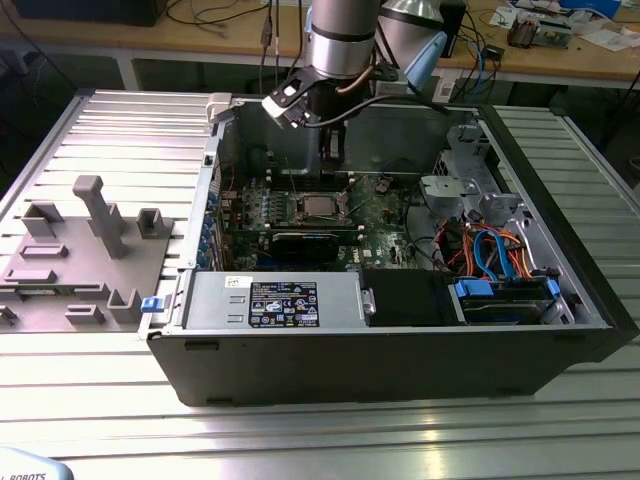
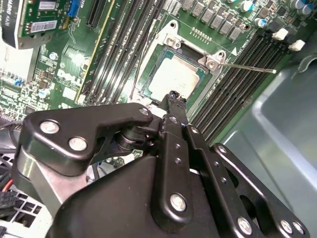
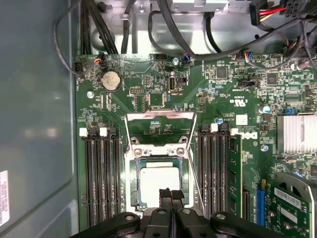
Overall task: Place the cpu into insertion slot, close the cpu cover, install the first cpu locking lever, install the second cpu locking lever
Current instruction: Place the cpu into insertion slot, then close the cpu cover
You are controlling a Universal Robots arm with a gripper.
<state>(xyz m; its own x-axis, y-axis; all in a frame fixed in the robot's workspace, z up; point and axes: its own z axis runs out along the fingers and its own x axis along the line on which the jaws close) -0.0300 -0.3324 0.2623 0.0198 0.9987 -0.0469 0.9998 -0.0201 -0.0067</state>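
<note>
Green circuit board (image 3: 163,79) surrounds the insertion slot (image 3: 132,184), where the square silver-topped cpu (image 3: 159,181) lies flat. The thin metal cpu cover (image 3: 159,115) stands open, and the black claw (image 3: 171,194) is clenched just above.

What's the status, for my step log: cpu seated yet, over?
Gripper shut, above cpu. Cpu sits in insertion slot. Cpu cover open. Nothing in the way.

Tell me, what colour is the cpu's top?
The cpu top is silver-grey; the first wrist view shows it best.

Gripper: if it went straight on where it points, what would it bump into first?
Probably the cpu, lying in the slot just beyond the gripper. The cover is flipped open, out of the way. Depth is unclear.
</note>
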